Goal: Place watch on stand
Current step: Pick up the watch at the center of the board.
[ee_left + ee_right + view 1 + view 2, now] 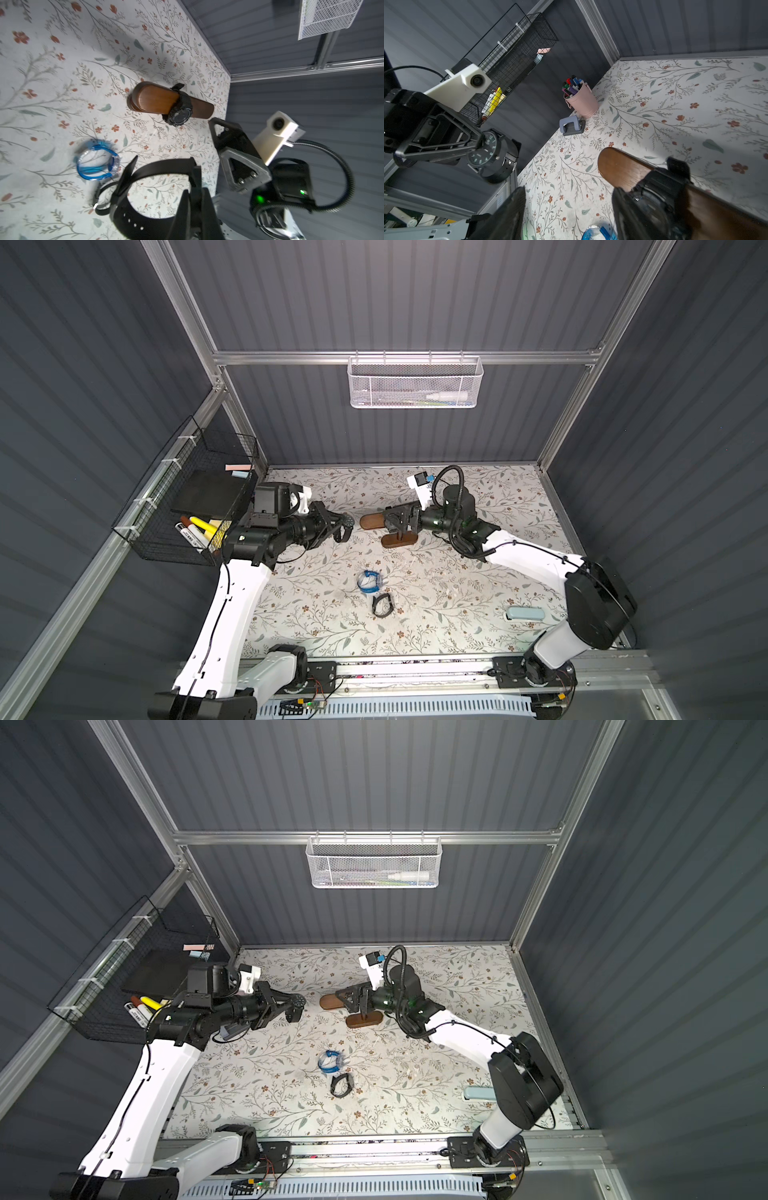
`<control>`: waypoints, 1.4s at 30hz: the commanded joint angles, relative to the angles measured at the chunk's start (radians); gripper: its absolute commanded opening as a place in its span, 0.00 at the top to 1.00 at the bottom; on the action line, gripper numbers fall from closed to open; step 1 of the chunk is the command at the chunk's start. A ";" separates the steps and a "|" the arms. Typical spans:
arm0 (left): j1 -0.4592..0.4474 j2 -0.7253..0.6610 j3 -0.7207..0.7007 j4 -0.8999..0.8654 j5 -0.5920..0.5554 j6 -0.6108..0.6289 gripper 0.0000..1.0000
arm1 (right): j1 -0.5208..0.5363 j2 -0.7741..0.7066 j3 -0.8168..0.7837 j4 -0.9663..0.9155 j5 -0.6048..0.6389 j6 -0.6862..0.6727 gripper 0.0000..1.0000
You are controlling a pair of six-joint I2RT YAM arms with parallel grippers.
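Observation:
My left gripper (343, 527) (196, 199) is shut on the strap of a black watch (485, 153) with a round dark dial. It holds the watch in the air just left of the stand; the strap loop (145, 187) hangs in front of its fingers. The dark brown wooden stand (371, 521) (331, 1001) (153, 99) is upright at the middle back. A second black watch (179, 110) (654, 197) is wrapped round its bar. My right gripper (392, 520) (568, 189) is open at the bar, one finger close beside that watch and only table showing between its fingers.
A clear blue watch (370, 581) (97, 164) and a thin black band (382, 605) lie mid-table. A light blue stapler (524, 614) lies front right. A pink pen cup (581, 99) and a grey hole punch (572, 125) stand by the left wall under a black wire basket (187, 497).

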 commanded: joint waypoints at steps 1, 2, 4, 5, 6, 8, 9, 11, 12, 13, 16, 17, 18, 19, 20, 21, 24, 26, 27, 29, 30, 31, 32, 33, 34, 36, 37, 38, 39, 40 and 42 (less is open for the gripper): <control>0.045 -0.028 -0.033 0.140 0.196 -0.135 1.00 | 0.008 0.009 0.041 0.125 -0.102 -0.048 0.35; 0.055 -0.028 -0.031 0.147 0.213 -0.145 1.00 | 0.008 0.017 0.040 0.135 -0.112 -0.077 0.35; 0.065 -0.027 -0.037 0.164 0.247 -0.168 1.00 | 0.013 0.033 0.036 0.172 -0.119 -0.114 0.36; 0.068 -0.028 -0.044 0.181 0.260 -0.178 1.00 | 0.013 0.044 0.035 0.198 -0.126 -0.115 0.38; 0.068 -0.031 -0.052 0.199 0.267 -0.185 1.00 | 0.014 0.052 0.035 0.222 -0.141 -0.108 0.38; 0.068 -0.039 -0.084 0.266 0.280 -0.238 1.00 | 0.028 0.069 0.035 0.268 -0.149 -0.098 0.40; 0.068 -0.047 -0.103 0.312 0.284 -0.273 1.00 | 0.037 0.075 0.038 0.278 -0.148 -0.103 0.40; 0.070 -0.060 -0.143 0.389 0.289 -0.335 1.00 | 0.062 0.086 0.055 0.275 -0.133 -0.123 0.41; 0.070 -0.062 -0.154 0.400 0.291 -0.342 1.00 | 0.069 0.088 0.063 0.277 -0.128 -0.131 0.42; 0.070 -0.066 -0.157 0.397 0.290 -0.342 1.00 | 0.075 0.092 0.071 0.284 -0.119 -0.133 0.43; 0.070 -0.075 -0.162 0.411 0.288 -0.356 1.00 | 0.081 0.121 0.103 0.331 -0.121 -0.104 0.46; 0.070 -0.076 -0.164 0.412 0.290 -0.360 1.00 | 0.082 0.135 0.114 0.347 -0.126 -0.091 0.46; 0.070 -0.078 -0.164 0.416 0.292 -0.365 1.00 | 0.083 0.143 0.124 0.354 -0.127 -0.083 0.46; 0.070 -0.081 -0.168 0.425 0.292 -0.374 1.00 | 0.084 0.155 0.135 0.358 -0.134 -0.077 0.47; 0.070 -0.085 -0.169 0.434 0.294 -0.381 1.00 | 0.086 0.164 0.141 0.370 -0.142 -0.071 0.47; 0.070 -0.086 -0.170 0.434 0.294 -0.383 1.00 | 0.088 0.168 0.141 0.386 -0.145 -0.063 0.47; 0.071 -0.090 -0.174 0.434 0.295 -0.384 1.00 | 0.095 0.179 0.152 0.397 -0.144 -0.060 0.48; 0.070 -0.094 -0.180 0.445 0.295 -0.394 1.00 | 0.101 0.186 0.172 0.376 -0.143 -0.068 0.49; 0.070 -0.096 -0.181 0.448 0.295 -0.394 1.00 | 0.104 0.190 0.182 0.372 -0.152 -0.071 0.49; 0.070 -0.097 -0.182 0.447 0.295 -0.395 1.00 | 0.111 0.195 0.194 0.380 -0.165 -0.069 0.49; 0.070 -0.098 -0.184 0.450 0.295 -0.395 1.00 | 0.116 0.198 0.197 0.383 -0.169 -0.069 0.50; 0.070 -0.100 -0.187 0.453 0.295 -0.397 1.00 | 0.120 0.197 0.202 0.384 -0.174 -0.069 0.50; 0.070 -0.100 -0.188 0.455 0.295 -0.400 1.00 | 0.124 0.197 0.204 0.386 -0.175 -0.069 0.50; 0.070 -0.102 -0.192 0.457 0.294 -0.400 1.00 | 0.129 0.197 0.204 0.392 -0.178 -0.068 0.51; 0.070 -0.103 -0.194 0.463 0.294 -0.403 1.00 | 0.133 0.199 0.209 0.396 -0.184 -0.066 0.52; 0.071 -0.105 -0.200 0.480 0.294 -0.415 1.00 | 0.138 0.205 0.214 0.402 -0.197 -0.061 0.54; 0.071 -0.106 -0.200 0.483 0.295 -0.414 1.00 | 0.137 0.209 0.215 0.416 -0.208 -0.055 0.54; 0.071 -0.103 -0.201 0.484 0.298 -0.416 1.00 | 0.138 0.215 0.215 0.446 -0.218 -0.044 0.55; 0.070 -0.105 -0.202 0.483 0.298 -0.416 1.00 | 0.138 0.224 0.211 0.480 -0.224 -0.026 0.55; 0.070 -0.106 -0.205 0.486 0.296 -0.418 1.00 | 0.138 0.229 0.209 0.507 -0.228 -0.010 0.55; 0.070 -0.110 -0.210 0.495 0.296 -0.426 1.00 | 0.137 0.241 0.219 0.540 -0.245 0.010 0.56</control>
